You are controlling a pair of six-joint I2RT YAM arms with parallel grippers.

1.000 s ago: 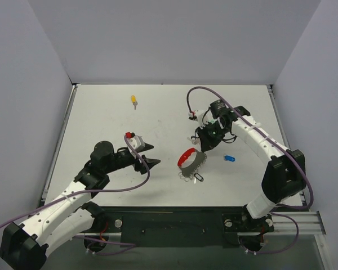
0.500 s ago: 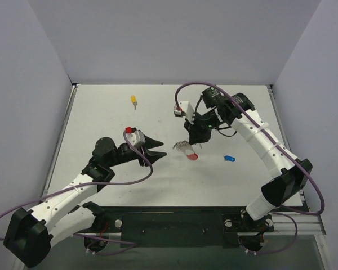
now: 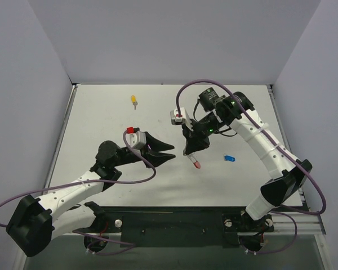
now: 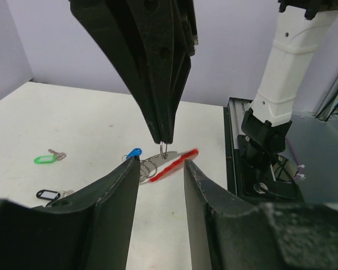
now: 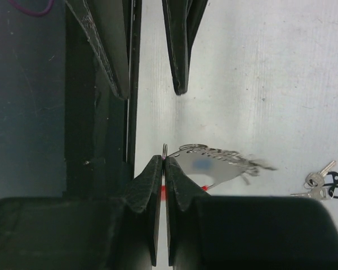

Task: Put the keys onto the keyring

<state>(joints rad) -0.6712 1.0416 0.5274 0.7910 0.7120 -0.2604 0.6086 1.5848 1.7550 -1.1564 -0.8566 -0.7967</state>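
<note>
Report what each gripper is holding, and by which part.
Right gripper: shut on the keyring, pinching the thin silver wire at its top, with the rest hanging below. Left gripper: open, holding nothing.

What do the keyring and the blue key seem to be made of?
The keyring: likely metal, a thin silvery loop with glints; its red arc looks like plastic, but is blurred. The blue key: saturated blue head, probably plastic; blade too small to judge.

I see the keyring [image 4: 172, 165] silver with a red arc. On the white table [image 3: 101, 112] lie a blue key [image 3: 229, 158], yellow key [image 3: 133, 100], green key [image 4: 45, 159] and black key [image 4: 45, 194].
</note>
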